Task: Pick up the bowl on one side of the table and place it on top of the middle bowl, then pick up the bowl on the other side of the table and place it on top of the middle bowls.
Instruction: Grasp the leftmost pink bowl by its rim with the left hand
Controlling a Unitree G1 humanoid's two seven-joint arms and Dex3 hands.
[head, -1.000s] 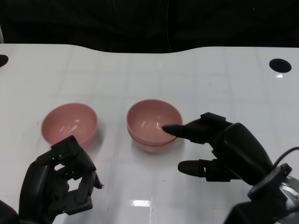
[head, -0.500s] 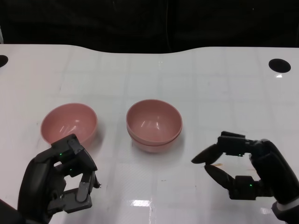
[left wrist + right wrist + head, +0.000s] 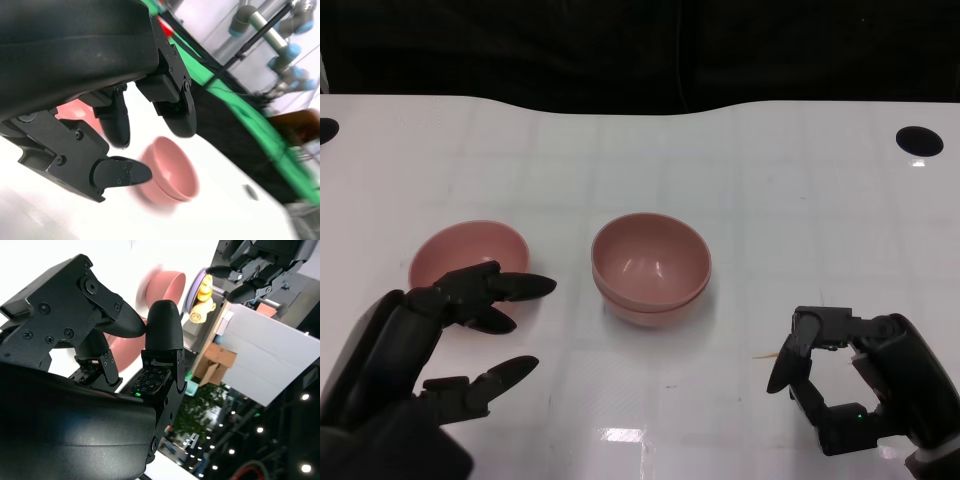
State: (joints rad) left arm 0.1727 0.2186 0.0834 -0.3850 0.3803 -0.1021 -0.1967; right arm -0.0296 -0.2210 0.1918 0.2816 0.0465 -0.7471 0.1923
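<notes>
Two pink bowls sit nested as a stack (image 3: 651, 264) at the table's middle; the left wrist view shows this stack (image 3: 172, 170) blurred. A single pink bowl (image 3: 466, 255) stands to its left. My left hand (image 3: 430, 350) is at the lower left with fingers spread wide, upper fingertips over that bowl's near rim, thumb lower down, and nothing is held. My right hand (image 3: 850, 385) is near the front edge, right of the stack, fingers curled in on nothing. In the right wrist view those curled fingers (image 3: 162, 325) hide much of a blurred pink bowl (image 3: 167, 282).
Black round holes mark the table's far right (image 3: 920, 140) and far left (image 3: 325, 130). A thin yellowish sliver (image 3: 765, 355) lies on the white top beside my right hand. The table's dark back edge (image 3: 620, 105) curves behind the bowls.
My right hand has drawn back from the middle stack to the front edge and curled in. My left hand has uncurled and reached forward to the left bowl.
</notes>
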